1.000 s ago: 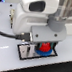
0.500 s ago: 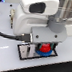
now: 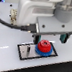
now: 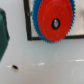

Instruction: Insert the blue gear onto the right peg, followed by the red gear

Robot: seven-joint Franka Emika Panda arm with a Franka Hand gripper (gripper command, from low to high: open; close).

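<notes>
The red gear [image 3: 44,46] sits on top of the wider blue gear [image 3: 43,51], both stacked on the right peg of the grey black-bordered plate [image 3: 25,53]. The right peg is hidden by the gears. The left peg [image 3: 28,50] stands bare. In the wrist view the red gear [image 4: 54,21] shows its dark centre hole, with the blue gear's teeth [image 4: 46,40] ringing it. My gripper [image 3: 45,38] hangs just above the stack, jaws apart and empty, touching neither gear. One of its fingers shows in the wrist view.
The plate [image 4: 29,30] lies on a white table [image 3: 5,60]. A dark green finger [image 4: 4,35] shows at the wrist view's edge. My green-black fingers hang from the wrist, and a black cable runs along the arm.
The gripper has lifted slightly off the red gear. The gears stay stacked on the peg.
</notes>
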